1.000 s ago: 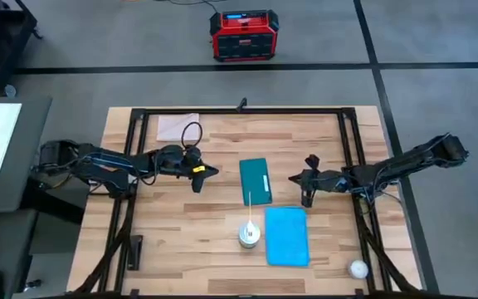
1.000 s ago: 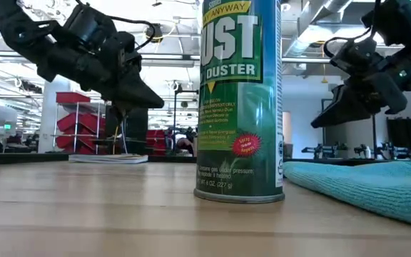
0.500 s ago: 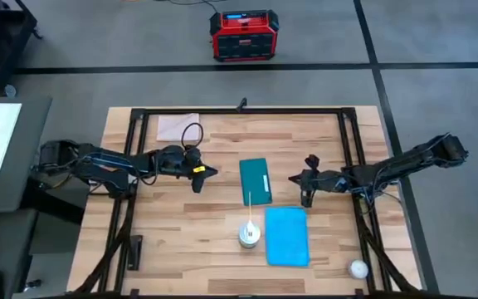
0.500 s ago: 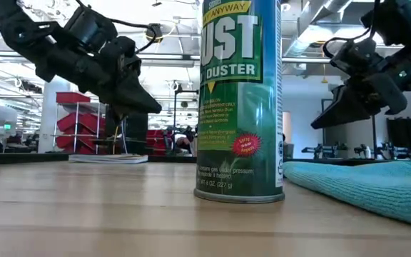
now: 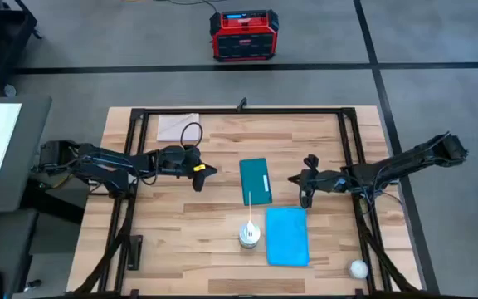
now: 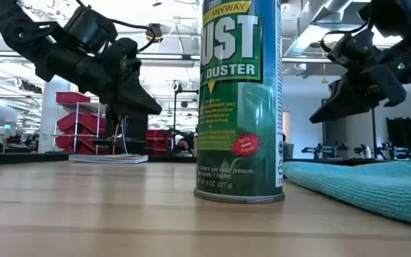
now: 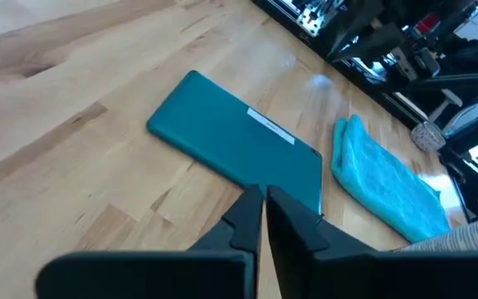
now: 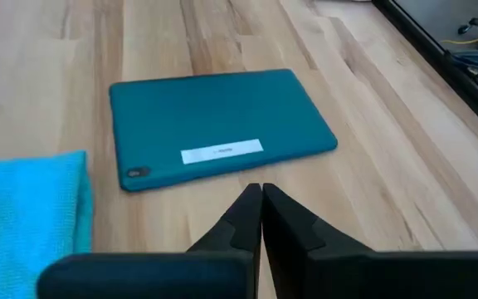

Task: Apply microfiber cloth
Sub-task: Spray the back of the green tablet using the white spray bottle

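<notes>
The sky-blue microfiber cloth lies flat on the table near its front edge, right of centre; it also shows in the right wrist view and the low view. Just beyond it lies the dark teal tablet. My left gripper hovers shut to the left of the tablet. My right gripper hovers shut to the tablet's right, above the table and beyond the cloth's far edge. Neither touches anything.
A green duster can stands upright just left of the cloth, its thin straw reaching over the tablet. A pale sheet lies at the far left, a white ball at the near right, a small dark object at the near left.
My right gripper has risen slightly above the table; the cloth and tablet have kept still.
</notes>
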Available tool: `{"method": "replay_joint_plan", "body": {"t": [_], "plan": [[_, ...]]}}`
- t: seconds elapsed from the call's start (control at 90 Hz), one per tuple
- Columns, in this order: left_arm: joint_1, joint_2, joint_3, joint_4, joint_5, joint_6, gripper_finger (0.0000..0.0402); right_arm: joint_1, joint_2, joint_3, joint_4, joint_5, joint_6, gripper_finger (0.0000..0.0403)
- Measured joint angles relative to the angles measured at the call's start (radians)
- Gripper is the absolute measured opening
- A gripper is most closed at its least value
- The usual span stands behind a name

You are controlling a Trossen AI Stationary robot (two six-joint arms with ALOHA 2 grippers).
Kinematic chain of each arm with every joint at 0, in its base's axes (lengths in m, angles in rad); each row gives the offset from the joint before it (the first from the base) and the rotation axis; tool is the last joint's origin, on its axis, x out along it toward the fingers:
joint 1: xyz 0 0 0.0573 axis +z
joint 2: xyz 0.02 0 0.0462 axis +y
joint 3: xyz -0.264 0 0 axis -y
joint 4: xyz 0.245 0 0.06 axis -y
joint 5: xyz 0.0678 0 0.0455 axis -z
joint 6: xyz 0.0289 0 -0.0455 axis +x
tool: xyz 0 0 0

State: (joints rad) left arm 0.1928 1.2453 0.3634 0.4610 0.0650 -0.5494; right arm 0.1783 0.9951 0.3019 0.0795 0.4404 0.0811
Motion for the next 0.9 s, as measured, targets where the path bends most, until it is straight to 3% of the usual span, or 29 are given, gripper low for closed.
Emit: {"method": "replay_joint_plan", "body": {"t": [0.289,0.556,0.689,0.9], "plan": [[0.002,0.0,0.0,-0.001,-0.062,-0.01,0.0079,0.0,0.031,0.0,0.006,0.0,0.01,0.0],[-0.001,0.024,0.0,-0.046,-0.071,-0.114,0.0087,-0.016,0.168,0.0,0.042,0.001,0.051,0.0],[-0.018,0.128,0.0,0.074,-0.055,-0.128,0.0087,-0.026,0.233,0.002,0.114,0.001,0.05,0.0],[-0.023,0.367,0.031,0.307,0.043,-0.18,0.0087,-0.031,0.302,0.054,0.077,0.001,0.034,0.0]]}}
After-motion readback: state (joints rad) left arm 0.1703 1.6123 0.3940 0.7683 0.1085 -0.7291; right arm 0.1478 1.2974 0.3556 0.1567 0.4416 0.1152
